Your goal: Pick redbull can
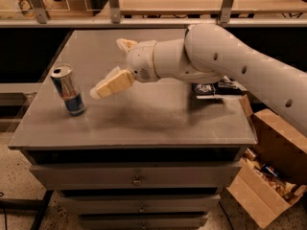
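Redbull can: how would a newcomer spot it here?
On top of the grey drawer cabinet, near its left edge, stands the redbull can, just left of the gripper. It is slim, upright, silver-and-blue with a shiny top; the flat dark packet lies far right.

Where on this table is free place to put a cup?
Free: the front strip of the table, right of the can; also the back left corner. Crowded: beside the can, where the open end effector hangs, and near the dark packet.
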